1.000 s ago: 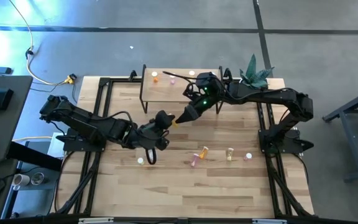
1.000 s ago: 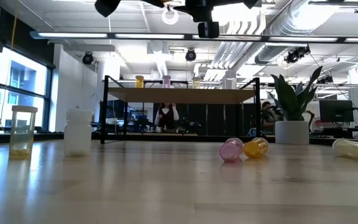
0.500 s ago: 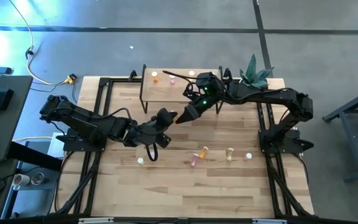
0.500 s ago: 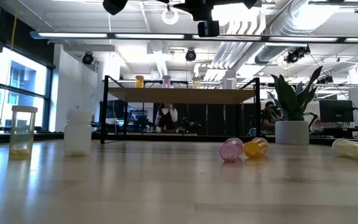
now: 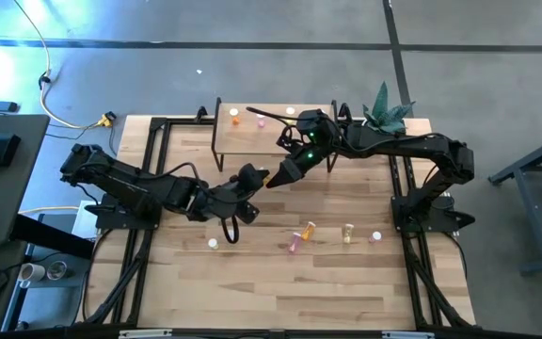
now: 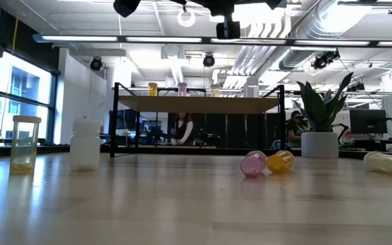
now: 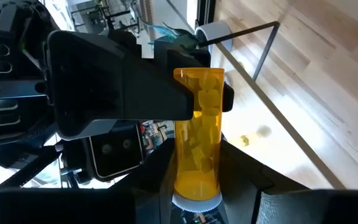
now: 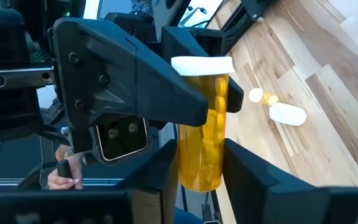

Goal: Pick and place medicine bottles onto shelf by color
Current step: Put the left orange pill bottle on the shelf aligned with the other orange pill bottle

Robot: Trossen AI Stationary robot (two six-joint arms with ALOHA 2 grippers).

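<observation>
An orange medicine bottle (image 5: 265, 181) with a white cap is held in the air between my two grippers, above the table in front of the shelf (image 5: 252, 137). My left gripper (image 5: 255, 179) is shut on its cap end. My right gripper (image 5: 278, 175) is shut on its base end. Several bottles stand on the shelf top (image 6: 196, 103). Other bottles lie or stand on the table: a pink one (image 5: 294, 243), an orange one (image 5: 308, 229), a yellow one (image 5: 348, 233) and two white ones (image 5: 213, 244). My left gripper holds the orange bottle at its white-capped end (image 7: 196, 198), between its two fingers (image 8: 135, 93). The fingers come level from the table's left, across the bottle. The bottle is clear of the table. My right gripper holds the same bottle at its base end (image 8: 199, 177), between its two fingers (image 7: 123, 93). The fingers come from the table's far right, slanting down, across the bottle. The bottle spans the gap between the two grippers.
A potted plant (image 5: 384, 108) stands at the far right corner beside the shelf. In the low view a clear bottle (image 6: 24, 143) and a white bottle (image 6: 85, 144) stand near the camera. A person shows in the room behind the shelf (image 6: 182, 128).
My left gripper has kept almost still, close to my right gripper, with the orange bottle between them. My right gripper has kept still.
</observation>
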